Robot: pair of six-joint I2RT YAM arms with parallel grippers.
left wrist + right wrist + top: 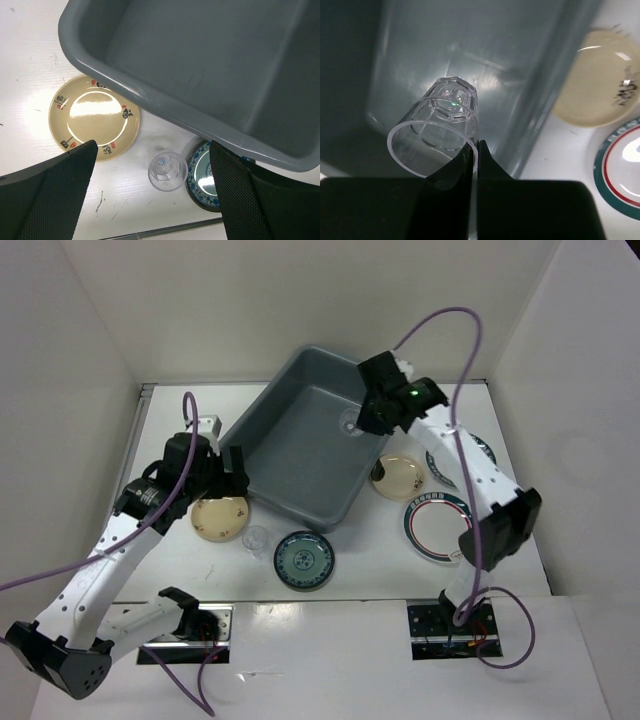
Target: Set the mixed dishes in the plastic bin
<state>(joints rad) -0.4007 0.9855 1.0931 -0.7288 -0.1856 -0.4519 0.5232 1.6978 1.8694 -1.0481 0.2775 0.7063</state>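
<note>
Right gripper (474, 152): jaws closed on the rim of a clear cup (436, 134), its wall pinched between the fingers. The cup hangs tilted over the inside of the bin (470, 55).
Step in hand, by your reading: delivery of this cup, release not yet made.
Next move calls for: a short lowering toward the bin floor, then opening the jaws. A drop from height could bounce the cup.

Left gripper (152, 150): jaws wide apart, holding nothing, above the table (30, 50) just outside the bin's near-left wall. Below it you have:
- second cup (167, 171), standing roughly between the two fingers;
- beige plate (94, 117) beside that cup, its far edge hidden by the bin rim;
- teal plate (205, 184) on the cup's other side, partly hidden by the bin.

Right of the bin, on the table:
- second beige plate (398, 475), near the bin wall;
- banded plate (437, 525);
- other banded plate (478, 452), mostly behind the right arm.

No plate lies in the bin yet.
</note>
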